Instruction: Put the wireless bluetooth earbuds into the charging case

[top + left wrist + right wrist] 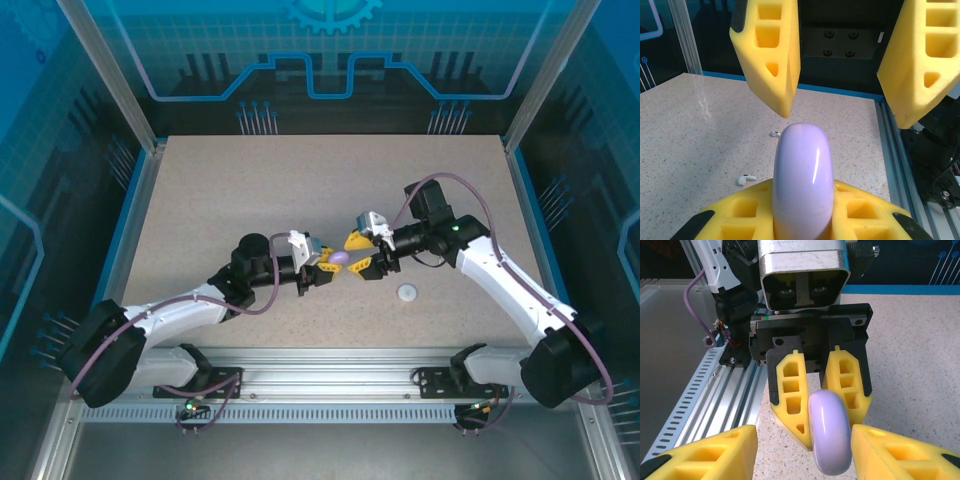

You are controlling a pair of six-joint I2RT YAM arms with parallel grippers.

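Clamping lilac case in left gripper, straddling it wide-jawed from three o'clock with right gripper. Next, likely: pinch and prise it open.

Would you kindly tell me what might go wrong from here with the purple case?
The left gripper pinches the smooth, rounded purple case by one end, so it could slip or twist if the right gripper, its open jaws flanking the free end, closes off-centre. A dropped case might roll across the table or knock the loose earbuds beyond it.
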